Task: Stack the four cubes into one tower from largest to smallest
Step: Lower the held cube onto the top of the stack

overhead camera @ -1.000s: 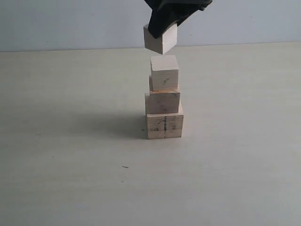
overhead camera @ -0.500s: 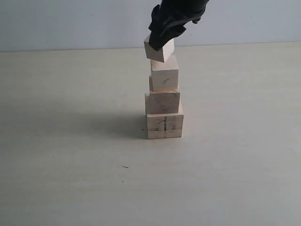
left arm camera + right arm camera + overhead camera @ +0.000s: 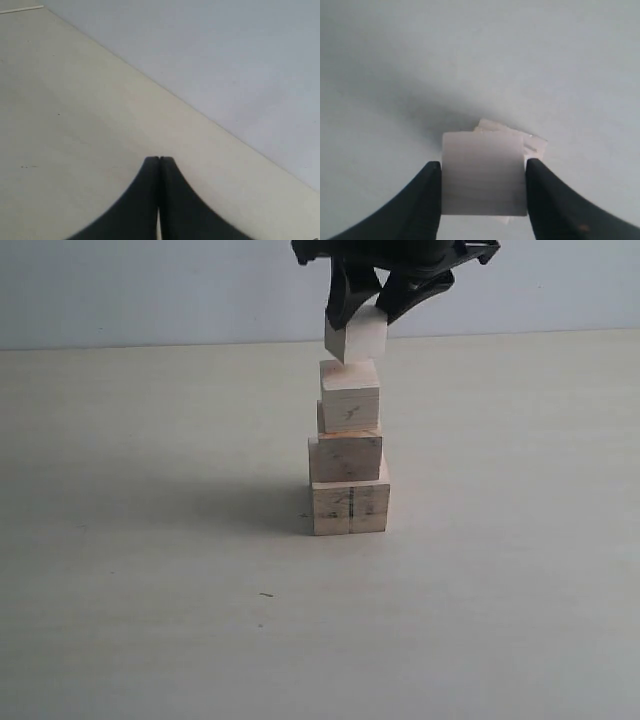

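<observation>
Three pale wooden cubes stand stacked on the table: the largest cube [image 3: 350, 508], with a dark line on its face, at the bottom, a middle cube [image 3: 346, 456] on it, and a smaller cube [image 3: 350, 395] on top. My right gripper [image 3: 366, 318] is shut on the smallest cube [image 3: 356, 338], holding it slightly tilted right at the stack's top; whether it touches I cannot tell. The right wrist view shows that cube [image 3: 484, 175] between the right gripper's [image 3: 484, 167] fingers, with stack edges [image 3: 534, 144] peeking out below. My left gripper [image 3: 159, 159] is shut and empty over bare table.
The beige table [image 3: 150, 540] stretches round the stack, with a pale wall [image 3: 150, 290] behind its far edge. A tiny dark speck [image 3: 265, 594] lies in front of the stack.
The right gripper has turned and brought the smallest cube down and a little to the right, from hanging above the stack to its top. The stack and the left gripper have not moved.
</observation>
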Motion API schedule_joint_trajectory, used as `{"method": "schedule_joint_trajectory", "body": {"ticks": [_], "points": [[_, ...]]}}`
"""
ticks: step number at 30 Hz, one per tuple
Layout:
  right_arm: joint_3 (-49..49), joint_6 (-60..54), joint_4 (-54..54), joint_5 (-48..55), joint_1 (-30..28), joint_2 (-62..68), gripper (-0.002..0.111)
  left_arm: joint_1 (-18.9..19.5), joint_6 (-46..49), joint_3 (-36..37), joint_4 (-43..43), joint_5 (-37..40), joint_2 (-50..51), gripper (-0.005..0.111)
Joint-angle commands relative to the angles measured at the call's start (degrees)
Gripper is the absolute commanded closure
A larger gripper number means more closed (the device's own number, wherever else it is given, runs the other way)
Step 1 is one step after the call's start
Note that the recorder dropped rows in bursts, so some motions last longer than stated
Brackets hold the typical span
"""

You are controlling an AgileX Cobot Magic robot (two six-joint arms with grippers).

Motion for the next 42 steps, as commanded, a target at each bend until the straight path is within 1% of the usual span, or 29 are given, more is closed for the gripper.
{"method": "schedule_joint_trajectory", "body": {"ticks": [1,4,6,8,22,24,27,30,39,42], "points": [[3.96,8.80,-0.74,-8.20,1.58,-5.61,0.077,-0.26,0.09,-0.04,0.11,-0.28,-0.39,0.107],[8.00,14.05,-5.15,-12.20,4.39,-7.29,0.077,-0.26,0.09,-0.04,0.11,-0.28,-0.39,0.107],[10.24,19.06,-10.42,-12.75,5.31,-7.39,0.077,-0.24,0.09,-0.04,0.24,-0.28,-0.39,0.107],[11.45,21.34,-11.57,-12.75,5.49,-7.39,0.077,-0.24,0.19,-0.04,0.24,-0.28,-0.39,0.107],[11.54,20.99,-13.96,-12.59,5.49,-5.70,0.077,-0.24,0.19,-0.04,0.24,-0.28,-0.39,0.107],[11.66,20.54,-12.18,-11.17,5.49,-5.17,0.077,-0.24,0.19,-0.04,0.24,-0.28,-0.39,0.107],[11.66,19.41,-10.26,-11.88,5.49,-5.17,0.077,-0.24,0.19,-0.04,0.24,-0.28,-0.39,0.107],[11.66,19.41,-10.26,-13.32,5.49,-5.17,0.077,-0.24,0.19,-0.04,0.24,-0.28,-0.39,0.107],[11.66,19.41,-10.36,-13.10,5.49,-5.17,0.077,-0.24,0.19,-0.04,0.24,-0.28,-0.39,0.107],[11.66,19.52,-10.36,-11.04,5.49,-5.17,0.077,-0.24,0.19,-0.04,0.24,-0.28,-0.39,0.107]]}}
